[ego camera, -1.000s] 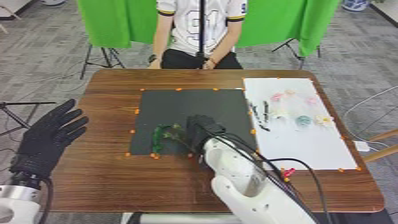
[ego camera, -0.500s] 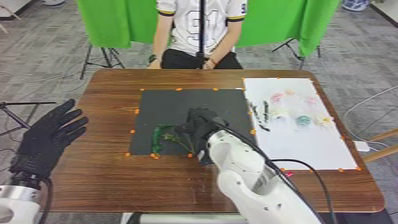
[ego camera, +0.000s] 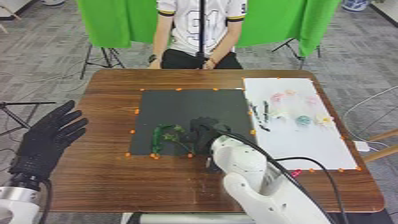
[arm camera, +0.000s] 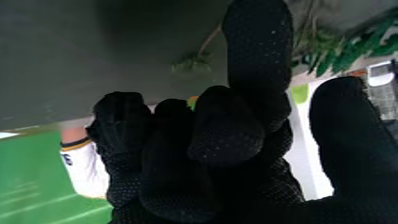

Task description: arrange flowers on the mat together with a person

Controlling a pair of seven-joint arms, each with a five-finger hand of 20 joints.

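Since the brown counter (ego camera: 107, 185) has both mats on it, the whole thing comes down to which side I go to next. Dark mat (ego camera: 191, 105) is right in front of me, white mat (ego camera: 306, 150) is over on my right. My left hand (ego camera: 49, 137) is off past the dark mat's left side, fingers spread, holding nothing, so not much use for the flowers imo. My right hand (ego camera: 206, 132) is over the dark mat, mostly curled shut, thumb well apart from the long finger (arm camera: 258, 45), and I can't see anything gripped.

The green leafy strip (ego camera: 157, 140) is down at the dark mat's near left, long axis pointing away from me. Thin green sprig (ego camera: 182, 142) sits between that strip and my right hand, just beside the hand; can't tell if they touch. I'd clear it before swinging right or it could get dragged.

Next pick is probably the blooms: pink bloom (ego camera: 277, 97), teal bloom (ego camera: 303, 120), yellow bloom (ego camera: 324, 120), all on the white mat. They lie to the right and a bit farther out from my right hand, which is easily the nearer one.
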